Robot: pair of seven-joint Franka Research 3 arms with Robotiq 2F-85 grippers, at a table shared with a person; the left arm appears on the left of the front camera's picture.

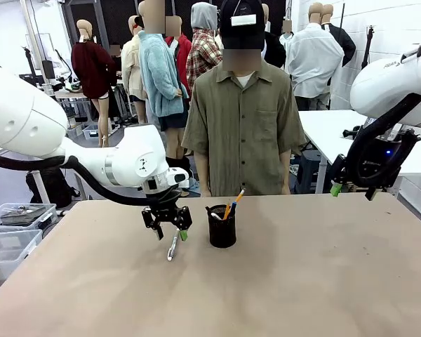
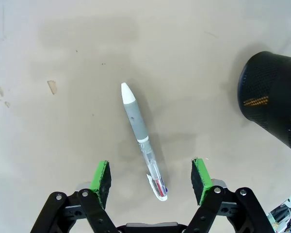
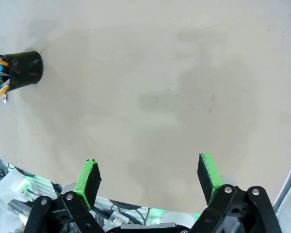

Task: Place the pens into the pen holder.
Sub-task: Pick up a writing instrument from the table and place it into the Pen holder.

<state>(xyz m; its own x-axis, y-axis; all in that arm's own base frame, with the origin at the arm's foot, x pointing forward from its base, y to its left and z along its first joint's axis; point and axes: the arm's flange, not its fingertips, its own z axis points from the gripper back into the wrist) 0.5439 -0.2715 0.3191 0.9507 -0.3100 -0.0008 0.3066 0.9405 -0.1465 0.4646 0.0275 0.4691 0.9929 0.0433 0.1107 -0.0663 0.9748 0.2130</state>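
Observation:
A white-silver pen [image 2: 141, 140] lies flat on the tan table, its clip end between my left gripper's green pads and its white tip pointing away. My left gripper [image 1: 168, 230] hangs open just above that pen [image 1: 172, 247], touching nothing. The black mesh pen holder [image 1: 222, 226] stands upright a short way to the right of it, with an orange-yellow pen [image 1: 228, 208] and a blue pen [image 1: 237, 199] sticking out. The holder [image 2: 274, 99] shows at the left wrist view's right edge. My right gripper [image 3: 150, 182] is open and empty, high at the table's right side, far from the holder [image 3: 22, 70].
A person in an olive shirt [image 1: 243, 126] stands behind the table's far edge, hands out of sight. Clear plastic bins [image 1: 10, 232] sit off the table's left side. A white table [image 1: 337, 133] stands behind on the right.

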